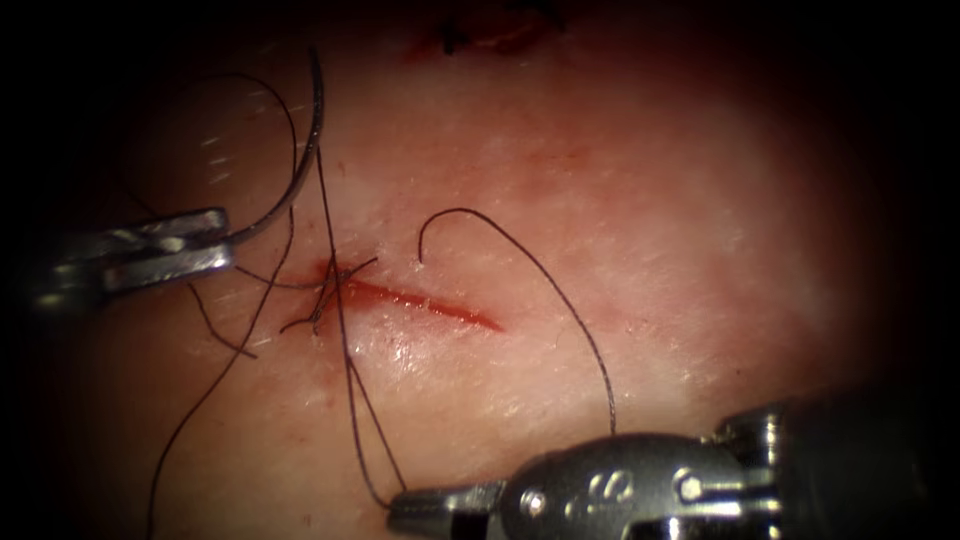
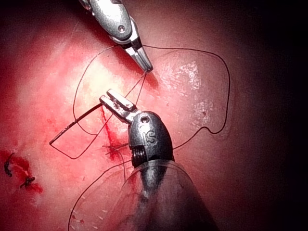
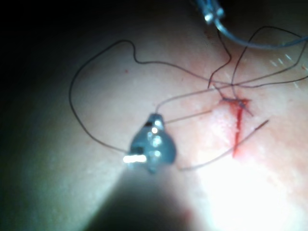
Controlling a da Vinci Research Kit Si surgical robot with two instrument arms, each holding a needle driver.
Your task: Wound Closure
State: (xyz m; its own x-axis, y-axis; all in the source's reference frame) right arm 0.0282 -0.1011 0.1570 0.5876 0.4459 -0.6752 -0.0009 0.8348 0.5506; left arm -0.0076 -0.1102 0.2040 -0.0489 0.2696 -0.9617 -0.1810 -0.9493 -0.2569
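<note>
- Endoscope view: the left tool (image 1: 215,240) sits left of the cut (image 1: 420,300), its jaws clamped on the needle (image 1: 300,150) at one end of the curve. The needle arcs up and away, clear of the tissue (image 1: 650,200).
- The right tool (image 1: 405,510) lies below the cut, jaws closed on the thread (image 1: 345,370), which runs from up by the needle over the stitch at the cut's left end down to its tip. Another length of thread loops over the tissue right of the cut.
- Red fluid (image 1: 450,310) lines the cut.
- Left wrist view: the left tool (image 2: 115,102) holds the needle (image 2: 72,126), which points away over the tissue (image 2: 192,82), not in it. The right tool (image 2: 147,66) pinches the thread (image 2: 137,89) at its tip.
- Right wrist view: the right tool (image 3: 155,119) is seen end-on, with thread (image 3: 187,115) leading from it to the cut (image 3: 238,127). I cannot tell here how its jaws stand. The left tool (image 3: 214,14) grips the needle (image 3: 260,44) beyond the cut.
</note>
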